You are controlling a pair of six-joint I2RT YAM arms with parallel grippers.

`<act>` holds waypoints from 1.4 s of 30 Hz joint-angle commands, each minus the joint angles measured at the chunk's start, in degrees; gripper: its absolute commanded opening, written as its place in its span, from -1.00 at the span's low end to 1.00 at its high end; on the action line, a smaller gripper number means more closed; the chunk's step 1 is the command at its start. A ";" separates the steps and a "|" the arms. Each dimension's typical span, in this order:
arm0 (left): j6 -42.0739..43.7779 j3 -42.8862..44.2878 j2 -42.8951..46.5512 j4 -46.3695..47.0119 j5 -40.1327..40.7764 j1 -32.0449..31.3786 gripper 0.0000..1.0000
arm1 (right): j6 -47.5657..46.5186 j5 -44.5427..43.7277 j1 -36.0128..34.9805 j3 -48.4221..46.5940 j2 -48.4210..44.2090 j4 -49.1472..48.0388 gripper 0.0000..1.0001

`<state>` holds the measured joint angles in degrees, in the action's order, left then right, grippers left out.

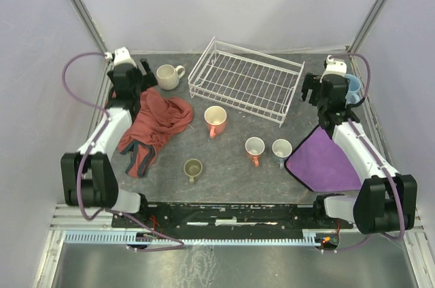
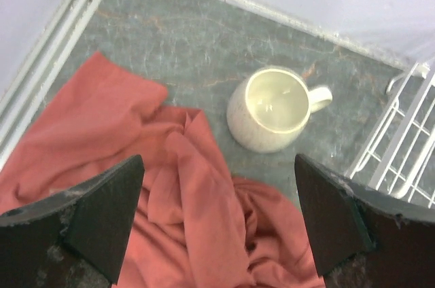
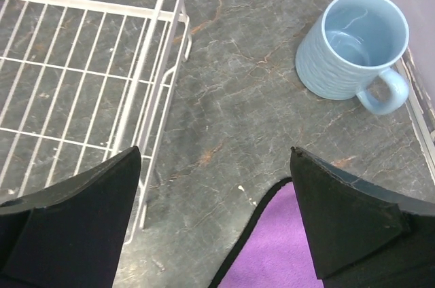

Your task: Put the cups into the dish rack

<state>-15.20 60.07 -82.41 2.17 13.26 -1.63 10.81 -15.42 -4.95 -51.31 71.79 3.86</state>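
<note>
The white wire dish rack (image 1: 245, 81) stands empty at the back middle. The cream mug (image 1: 168, 76) sits left of it; in the left wrist view the mug (image 2: 272, 108) is ahead of my open, empty left gripper (image 2: 217, 166), which hovers over the red cloth. The salmon-orange mug (image 1: 215, 119), white-and-orange mug (image 1: 255, 147), grey-blue mug (image 1: 281, 149) and olive-green mug (image 1: 193, 168) stand on the table in front of the rack. The light blue mug (image 3: 353, 43) stands at the far right, ahead and right of my open, empty right gripper (image 3: 214, 152).
A crumpled red cloth (image 1: 153, 125) lies on the left under the left gripper (image 1: 144, 76). A purple cloth (image 1: 326, 159) lies at front right, its corner under the right gripper (image 1: 311, 90). The rack's corner (image 3: 163, 50) is close on that gripper's left. Metal rails edge the table.
</note>
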 commanded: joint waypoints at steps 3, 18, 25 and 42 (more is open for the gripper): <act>-0.43 23.57 -15.63 -23.36 -1.90 0.07 0.83 | 4.41 0.77 -0.49 -14.43 2.96 13.87 0.99; -1.96 59.54 -41.26 -44.40 -5.93 0.95 0.58 | 9.48 15.76 -0.54 -31.78 8.24 31.11 0.73; -0.86 65.75 -47.70 -48.27 -5.29 1.58 0.55 | 11.25 19.01 -0.51 -30.64 7.61 31.44 0.74; -1.60 66.45 -55.20 -47.26 -8.02 1.33 0.23 | 11.95 23.14 -0.53 -36.39 11.69 34.04 0.75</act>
<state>-15.33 123.50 -136.38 -45.34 6.59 -0.38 22.35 7.14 -5.26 -84.58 83.46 37.78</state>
